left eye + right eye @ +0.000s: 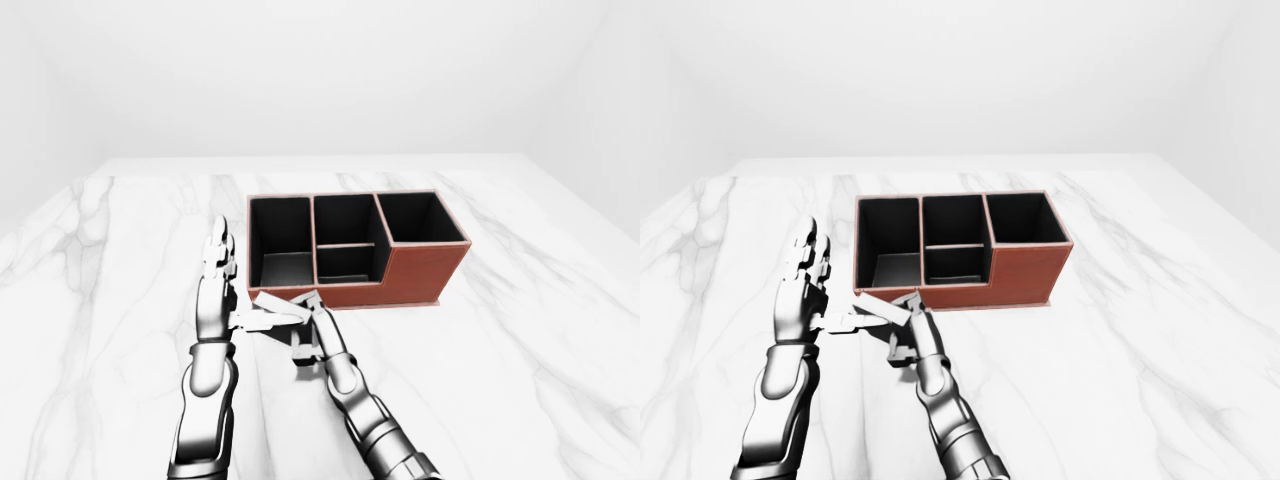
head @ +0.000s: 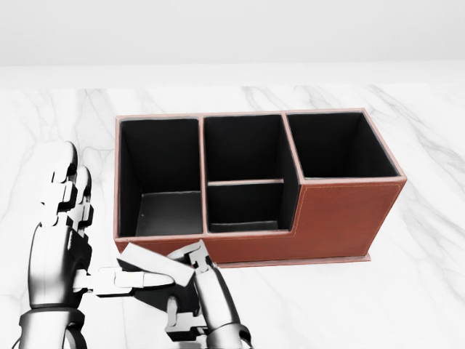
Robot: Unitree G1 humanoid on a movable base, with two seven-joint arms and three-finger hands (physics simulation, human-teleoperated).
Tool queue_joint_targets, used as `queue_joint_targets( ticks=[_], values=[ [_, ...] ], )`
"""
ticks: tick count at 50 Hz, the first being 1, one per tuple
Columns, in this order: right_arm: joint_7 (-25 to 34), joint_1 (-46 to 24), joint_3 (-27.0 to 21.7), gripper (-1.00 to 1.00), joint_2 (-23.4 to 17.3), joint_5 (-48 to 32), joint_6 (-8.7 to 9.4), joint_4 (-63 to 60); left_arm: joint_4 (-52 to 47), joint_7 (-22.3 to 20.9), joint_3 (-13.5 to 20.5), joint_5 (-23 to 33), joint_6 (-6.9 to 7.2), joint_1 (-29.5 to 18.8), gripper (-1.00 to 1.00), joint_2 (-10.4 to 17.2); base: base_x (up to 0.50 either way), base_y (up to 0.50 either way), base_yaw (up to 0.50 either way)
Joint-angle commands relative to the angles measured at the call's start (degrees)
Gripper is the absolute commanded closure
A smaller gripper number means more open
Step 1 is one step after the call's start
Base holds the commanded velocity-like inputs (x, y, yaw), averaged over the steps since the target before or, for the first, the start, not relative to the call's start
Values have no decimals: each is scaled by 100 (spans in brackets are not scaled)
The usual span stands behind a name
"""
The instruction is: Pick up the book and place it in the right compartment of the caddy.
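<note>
Tilting pale slab of book [image 2: 156, 263] between right hand's [image 2: 190, 291] fingers

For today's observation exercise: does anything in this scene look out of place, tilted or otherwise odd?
Only the book stands out: it sits tilted just below the caddy in the head view, held by the right hand alone. The caddy stands square and looks empty and undamaged.

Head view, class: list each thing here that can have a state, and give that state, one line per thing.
Book: off the counter, tilted, held low beside the caddy's left end.
Caddy: upright on the marble counter, all compartments empty.
Right hand: fingers curled shut on the book.
Left hand: fingers straight and open, thumb sticking out sideways above the book.
</note>
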Motion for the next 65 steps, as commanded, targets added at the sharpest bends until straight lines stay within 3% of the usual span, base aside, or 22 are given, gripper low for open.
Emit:
queue_joint_targets(
  ticks=[1, 10, 23, 26, 36, 37, 43, 65],
  values=[
    [125, 148, -15, 100, -188, 976, -1, -1487, 11, -27, 18, -26, 0, 22, -100, 3, 0, 0, 0],
    [103, 290, 155, 100, -315, 1096, -1, -2186, 104, -30, 29, -35, 0, 7, -100, 9, 0, 0, 0],
    [135, 175, 25, 100, -416, 1326, -1, -2459, 335, -36, 68, -57, 0, -39, -100, 29, 0, 0, 0],
    [167, 29, -69, 100, -426, 1395, -1, -3008, 400, -38, 80, -65, 0, -53, -100, 35, 0, 0, 0],
    [170, -718, -503, 100, -570, 1556, 462, -3250, 373, -38, 75, -64, 0, -48, -100, 32, 0, 0, 0],
    [190, -878, -593, 100, -606, 1583, 597, -3337, 361, -38, 74, -64, 0, -46, -100, 31, 0, 0, 0],
    [193, -1499, -928, 100, -809, 1722, 981, -3517, 310, -34, 60, -51, 0, -32, -100, 24, 0, 0, 0],
    [195, -2694, -1472, 100, -1455, 1889, 999, -3221, 276, -30, 46, -40, 0, -25, -100, 20, 0, 0, 0]
  ],
)
